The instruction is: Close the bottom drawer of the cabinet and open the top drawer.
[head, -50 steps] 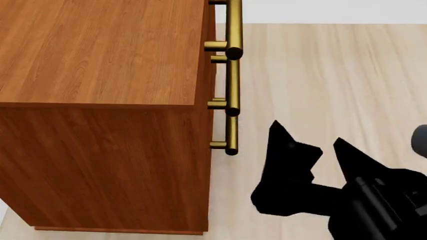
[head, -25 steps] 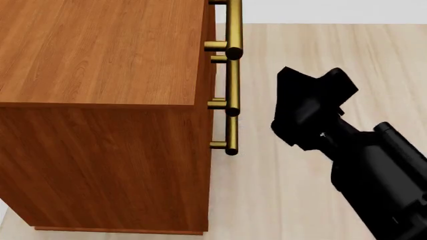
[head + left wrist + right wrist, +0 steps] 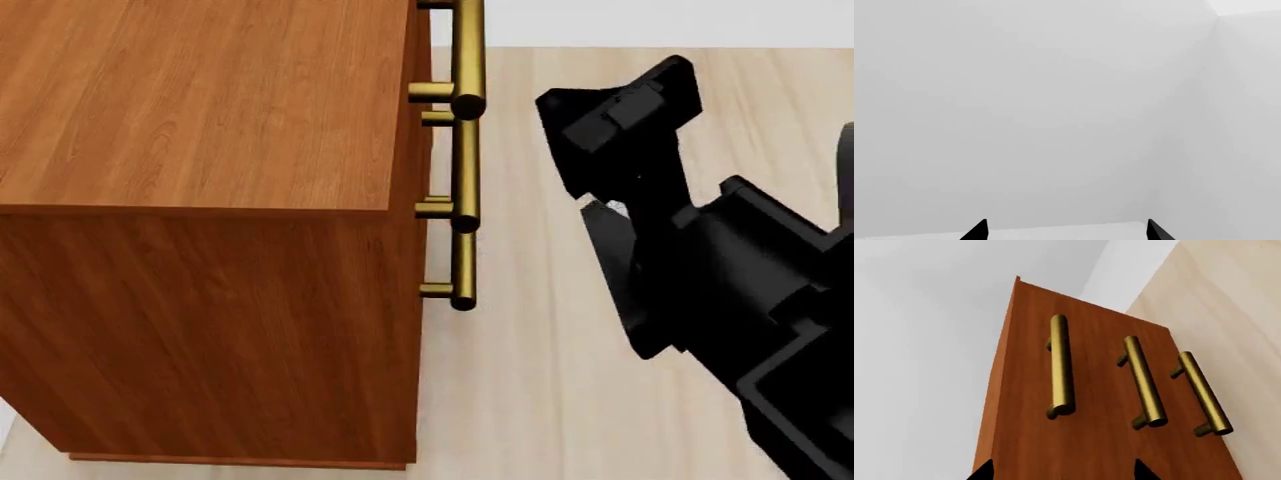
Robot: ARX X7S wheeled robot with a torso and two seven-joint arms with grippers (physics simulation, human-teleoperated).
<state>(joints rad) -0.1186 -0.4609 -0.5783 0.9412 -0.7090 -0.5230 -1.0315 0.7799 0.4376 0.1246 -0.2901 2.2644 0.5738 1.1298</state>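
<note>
The cabinet point(image 3: 200, 200) is being seen standing on the floor point(image 3: 561, 400), all 3 drawers looking flush. The right gripper point(image 3: 614, 110), jaws apart, is being held near the top handle point(image 3: 1061, 365), not touching. The left gripper point(image 3: 1064, 232) is being kept open, facing a wall.

floor point(image 3: 561, 400): pale wood planks | wall point(image 3: 1021, 100): plain white, meets floor behind

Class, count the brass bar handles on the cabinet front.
3: top handle, middle handle, bottom handle, side by side on the cabinet front; none seems hidden.
</note>
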